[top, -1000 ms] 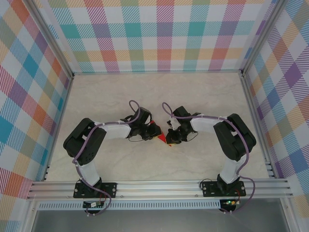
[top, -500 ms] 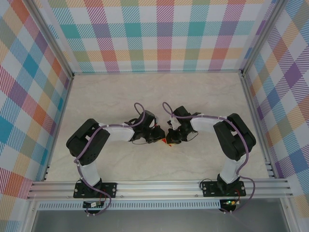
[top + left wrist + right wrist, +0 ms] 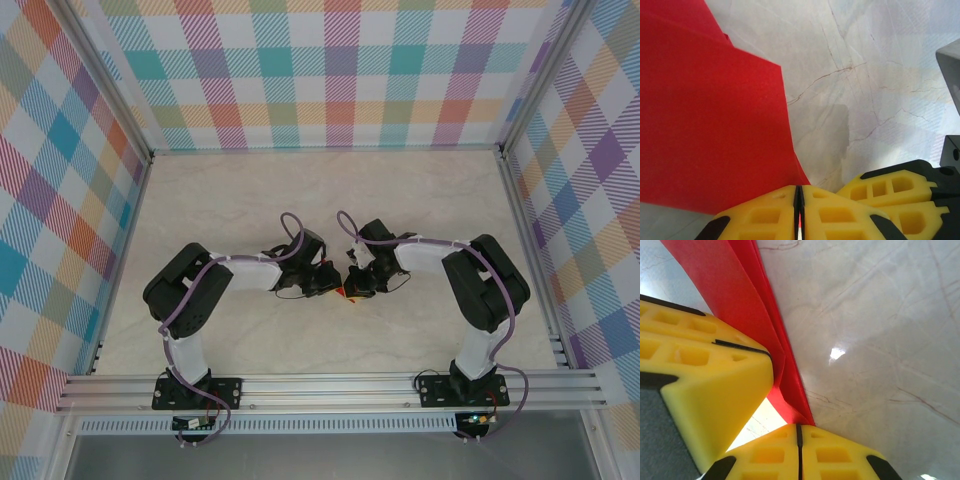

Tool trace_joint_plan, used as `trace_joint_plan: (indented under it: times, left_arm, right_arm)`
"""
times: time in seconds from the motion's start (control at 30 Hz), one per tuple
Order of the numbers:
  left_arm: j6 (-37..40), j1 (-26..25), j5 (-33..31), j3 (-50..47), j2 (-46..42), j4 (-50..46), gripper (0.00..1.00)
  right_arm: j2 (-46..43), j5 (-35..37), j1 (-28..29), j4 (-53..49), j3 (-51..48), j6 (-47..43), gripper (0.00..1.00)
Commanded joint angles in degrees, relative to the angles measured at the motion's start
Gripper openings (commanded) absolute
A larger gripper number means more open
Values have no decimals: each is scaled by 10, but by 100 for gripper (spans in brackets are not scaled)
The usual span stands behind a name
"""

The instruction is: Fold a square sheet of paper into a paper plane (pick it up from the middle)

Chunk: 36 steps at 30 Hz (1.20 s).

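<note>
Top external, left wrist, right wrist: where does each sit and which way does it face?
Top external: above and behind the bases, looking down at the table; both arms meet over the red paper.
Left wrist: on the left arm, looking down past its own jaws, shut on the paper's corner.
Right wrist: on the right arm, looking down past its own jaws, shut on the folded edge.
Shared: both wrist views catch the red paper and the other arm's yellow fingers.

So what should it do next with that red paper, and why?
Probably press the fold flat against the table: the left jaws and right jaws both look shut on the folded red paper, close together, and its layers look only loosely creased.
</note>
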Motion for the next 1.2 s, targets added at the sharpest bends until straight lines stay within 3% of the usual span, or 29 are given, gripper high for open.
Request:
trace_joint_plan:
  times: [0.0, 0.4, 0.57, 0.8, 1.17]
  left_arm:
    - [27, 6, -51, 11, 15, -48, 12]
    - [46, 42, -61, 0, 15, -71, 11]
    - [40, 43, -49, -8, 21, -62, 11]
    - [36, 42, -35, -9, 31, -58, 11]
    - [34, 41, -35, -7, 31, -63, 10]
  right_arm:
    - [29, 57, -2, -41, -27, -5, 7]
    - [22, 53, -7, -33, -35, -2, 7]
    - [7, -8, -2, 6, -19, 7, 8]
    - [-44, -31, 12, 19, 30, 14, 10]
    - [12, -10, 25, 3, 62, 7, 10]
